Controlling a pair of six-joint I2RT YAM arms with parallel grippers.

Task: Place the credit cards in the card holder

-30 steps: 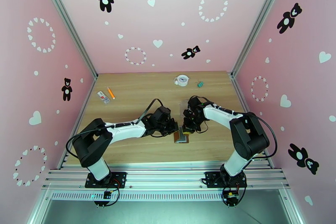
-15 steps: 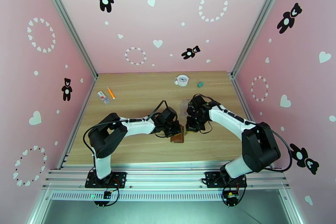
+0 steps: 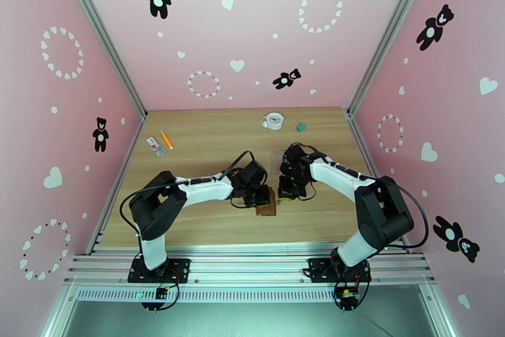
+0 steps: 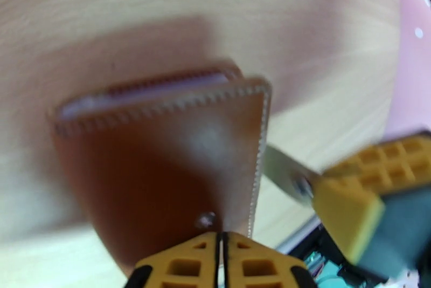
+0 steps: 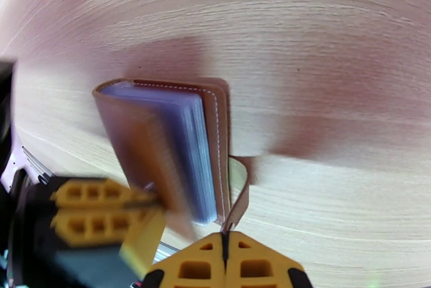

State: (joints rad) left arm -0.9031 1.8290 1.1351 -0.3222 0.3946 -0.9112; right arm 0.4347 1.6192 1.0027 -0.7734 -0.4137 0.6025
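Note:
The card holder [image 3: 266, 207] is a brown leather wallet lying on the wooden table between the two arms, its top cover raised part-way. My left gripper [image 3: 262, 197] is shut on the lower edge of that cover [image 4: 178, 165], fingertips pressed together in the left wrist view [image 4: 221, 248]. My right gripper [image 3: 282, 197] is shut on the wallet's snap strap [image 5: 238, 197], which runs straight into its fingertips [image 5: 224, 248]. Pale grey-blue plastic card sleeves show edge-on between the covers; a thin pale edge also peeks out [image 4: 145, 88].
A crinkly clear plastic pouch [image 3: 276, 160] lies just behind the grippers. At the back stand a white round object [image 3: 273, 120] and a small green item [image 3: 301, 125]. An orange pen [image 3: 166, 139] and a white-red packet [image 3: 155, 146] lie at the left.
The wallet lay open with its dark inside up; now its brown cover is folded over. My left gripper moved right onto it, and the right gripper stayed on the strap.

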